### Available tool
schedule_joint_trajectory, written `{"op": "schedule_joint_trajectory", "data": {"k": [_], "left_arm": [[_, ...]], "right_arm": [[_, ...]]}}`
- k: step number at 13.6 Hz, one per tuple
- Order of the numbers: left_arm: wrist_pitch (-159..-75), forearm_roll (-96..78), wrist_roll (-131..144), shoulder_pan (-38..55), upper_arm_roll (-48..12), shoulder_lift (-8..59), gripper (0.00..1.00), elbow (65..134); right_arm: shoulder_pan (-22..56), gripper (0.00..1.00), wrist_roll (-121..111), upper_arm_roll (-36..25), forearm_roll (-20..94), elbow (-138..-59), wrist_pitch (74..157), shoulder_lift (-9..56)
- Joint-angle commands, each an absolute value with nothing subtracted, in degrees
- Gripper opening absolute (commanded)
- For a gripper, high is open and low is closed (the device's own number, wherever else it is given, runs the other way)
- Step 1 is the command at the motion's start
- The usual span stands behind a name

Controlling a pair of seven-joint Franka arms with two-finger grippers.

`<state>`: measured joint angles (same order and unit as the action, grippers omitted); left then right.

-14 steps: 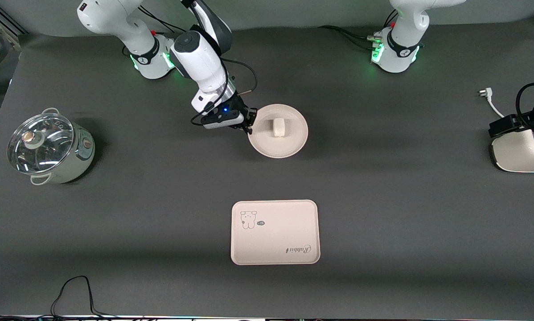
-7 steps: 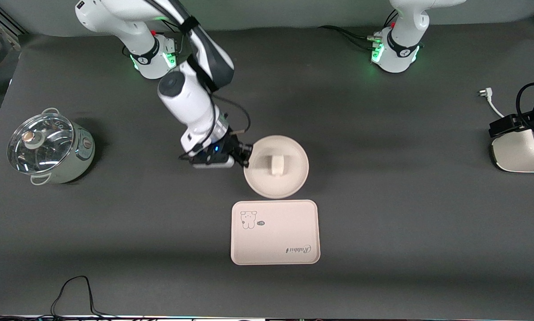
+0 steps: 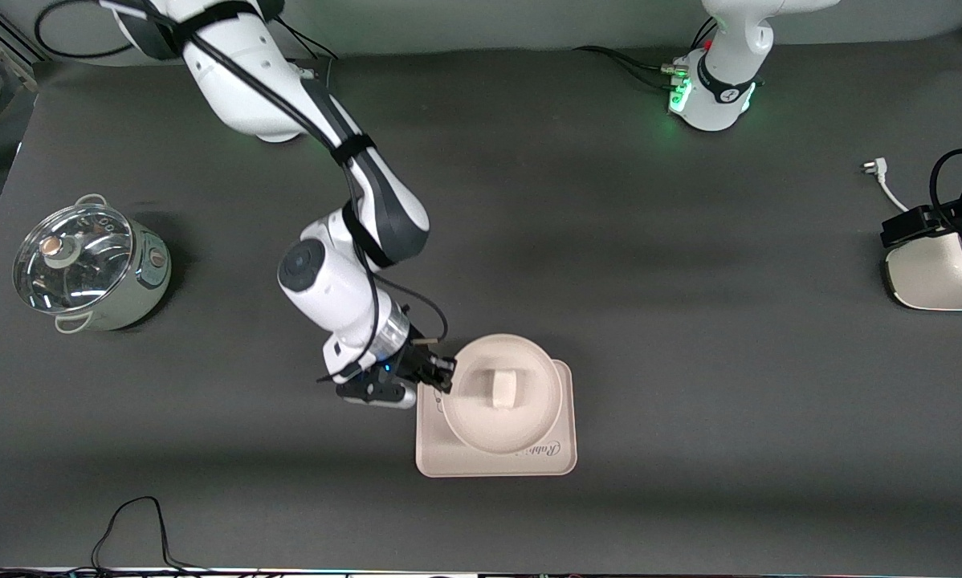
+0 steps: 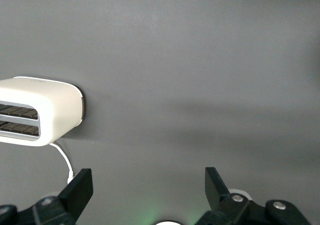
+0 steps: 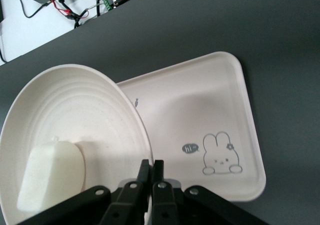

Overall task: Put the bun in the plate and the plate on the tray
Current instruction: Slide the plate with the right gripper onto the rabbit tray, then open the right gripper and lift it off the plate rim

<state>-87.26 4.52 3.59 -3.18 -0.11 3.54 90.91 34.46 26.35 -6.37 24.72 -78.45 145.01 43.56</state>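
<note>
- The bun (image 3: 500, 388) is sitting near the middle of the plate (image 3: 529, 417), so that half of the task looks done.
- The plate is hanging over the tray (image 3: 561, 459), carried at its rim on the side toward the right arm's end of the table; whether it is touching the tray yet cannot be told.
- The right gripper (image 3: 442, 377) is pinching that rim with its fingers pressed together, and the right wrist view shows the plate tilted above the rabbit drawing (image 5: 218, 155).
- To finish well, it should be levelling the plate, centring it inside the tray's raised edge, lowering gently, and only then letting go, so the bun is not sliding.
- The left gripper (image 4: 149, 195) is waiting with fingers spread, over bare table near the toaster (image 4: 35, 116).
</note>
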Motion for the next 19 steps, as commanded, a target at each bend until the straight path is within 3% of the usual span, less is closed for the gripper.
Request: {"op": "schedule_joint_trajectory", "data": {"k": [1, 7, 12, 13, 14, 15, 17, 19], "left_arm": [[-86.5, 4.1, 2.5, -3.3, -0.1, 2.5, 1.0, 91.0], [-86.6, 4.2, 2.5, -3.3, -0.1, 2.6, 1.0, 91.1], [-86.6, 4.2, 2.5, -3.3, -0.1, 2.6, 1.0, 91.0], [-86.6, 4.1, 2.5, -3.3, -0.1, 2.6, 1.0, 91.1], [-86.6, 4.1, 2.5, -3.3, -0.1, 2.6, 1.0, 91.1], [-86.6, 4.1, 2.5, -3.3, -0.1, 2.6, 1.0, 91.0], [-86.6, 4.2, 2.5, -3.3, -0.1, 2.6, 1.0, 91.0], [-86.6, 4.2, 2.5, -3.3, -0.1, 2.6, 1.0, 91.1]], "right_arm": [[33.6, 0.0, 24.9, -6.2, 25.4, -68.0, 143.6, 51.9], [33.7, 0.0, 24.5, -6.2, 23.6, -67.2, 150.1, 58.8], [33.9, 0.0, 24.0, -6.2, 23.6, -67.7, 151.6, 59.9], [33.9, 0.16, 24.1, -6.2, 23.6, -67.8, 151.6, 60.0], [33.9, 0.43, 24.1, -6.2, 23.6, -67.7, 151.6, 60.1], [33.9, 0.85, 24.1, -6.2, 23.7, -67.7, 151.6, 60.1], [33.9, 1.0, 24.2, -6.2, 23.7, -67.7, 151.6, 59.8], [33.8, 1.0, 24.2, -6.2, 23.6, -67.7, 151.4, 59.2]]}}
